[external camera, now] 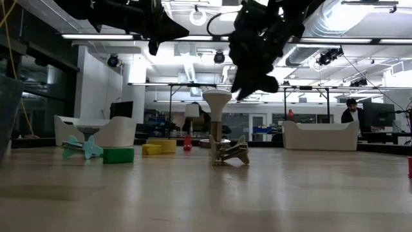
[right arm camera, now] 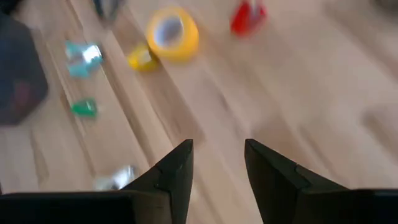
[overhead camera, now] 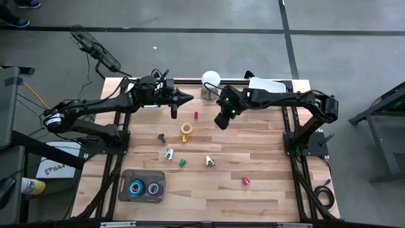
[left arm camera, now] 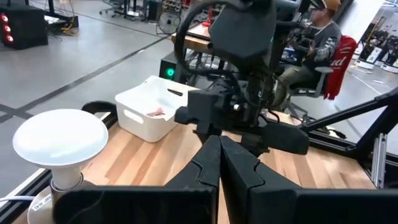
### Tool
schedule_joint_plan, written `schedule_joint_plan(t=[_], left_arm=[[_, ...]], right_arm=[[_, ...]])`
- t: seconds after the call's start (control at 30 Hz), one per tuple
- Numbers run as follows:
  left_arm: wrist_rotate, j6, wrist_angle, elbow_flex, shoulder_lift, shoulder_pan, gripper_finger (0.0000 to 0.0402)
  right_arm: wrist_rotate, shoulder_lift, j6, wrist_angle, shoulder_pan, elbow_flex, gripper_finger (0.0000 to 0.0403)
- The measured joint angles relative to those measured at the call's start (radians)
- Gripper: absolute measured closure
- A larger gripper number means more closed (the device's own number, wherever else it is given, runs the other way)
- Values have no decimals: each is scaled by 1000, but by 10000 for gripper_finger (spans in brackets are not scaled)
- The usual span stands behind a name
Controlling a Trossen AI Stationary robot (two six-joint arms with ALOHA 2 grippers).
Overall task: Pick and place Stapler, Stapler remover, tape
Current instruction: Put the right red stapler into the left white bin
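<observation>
Two tape rolls [overhead camera: 145, 188] already sit in the grey tray [overhead camera: 124, 179], so sorting is under way. The right gripper [right arm camera: 217, 163] hangs over the wood with fingers spread and nothing between them, the yellow tape roll [right arm camera: 172, 32] lying well ahead of the tips. The left gripper [left arm camera: 219, 163] waits aloft over the table's far side, fingers pressed together, clear of the working arm.
</observation>
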Motion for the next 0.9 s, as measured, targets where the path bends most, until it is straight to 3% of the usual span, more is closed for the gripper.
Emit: schedule_joint_plan(t=[0.23, 0.43, 0.67, 0.9], left_arm=[[0, 21, -6, 0, 0, 0, 389], [31, 67, -6, 0, 0, 0, 323], [94, 64, -44, 0, 0, 0, 237], [167, 75, -120, 0, 0, 0, 207]], right_arm=[[-16, 0, 70, -282, 47, 0, 225], [-79, 0, 207, -461, 168, 0, 175], [-66, 0, 482, -505, 374, -4, 160], [-67, 0, 860, -343, 603, -109, 159]])
